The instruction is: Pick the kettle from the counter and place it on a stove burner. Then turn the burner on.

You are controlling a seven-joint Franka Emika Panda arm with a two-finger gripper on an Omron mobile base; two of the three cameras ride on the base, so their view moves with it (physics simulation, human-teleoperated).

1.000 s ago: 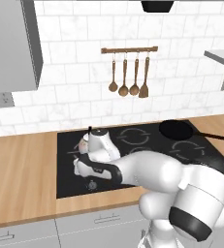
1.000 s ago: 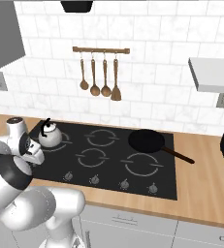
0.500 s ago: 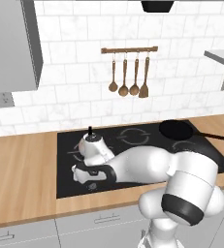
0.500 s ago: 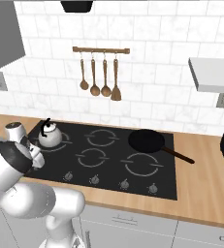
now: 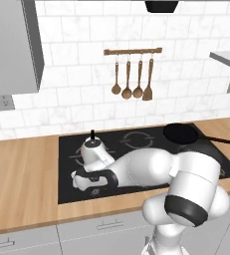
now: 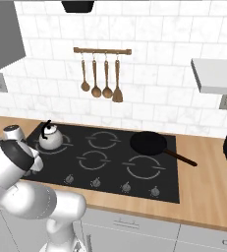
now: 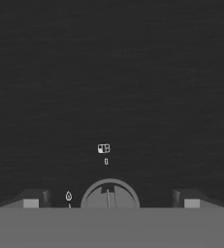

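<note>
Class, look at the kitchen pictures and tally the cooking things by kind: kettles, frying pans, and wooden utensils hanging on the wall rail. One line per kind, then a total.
Kettles: 1, the kettle on the stove
Frying pans: 1, the black frying pan
Hanging wooden utensils: 4, on the rail
Total: 6

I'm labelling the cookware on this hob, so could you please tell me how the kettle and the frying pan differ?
The kettle is small, round and silvery-white; the frying pan is wide, shallow and black. The kettle has an arched black handle over its top, while the pan has a long straight handle pointing out to the right. The kettle sits at the back left, the pan at the back right. Both rest on the black glass stove.
</note>
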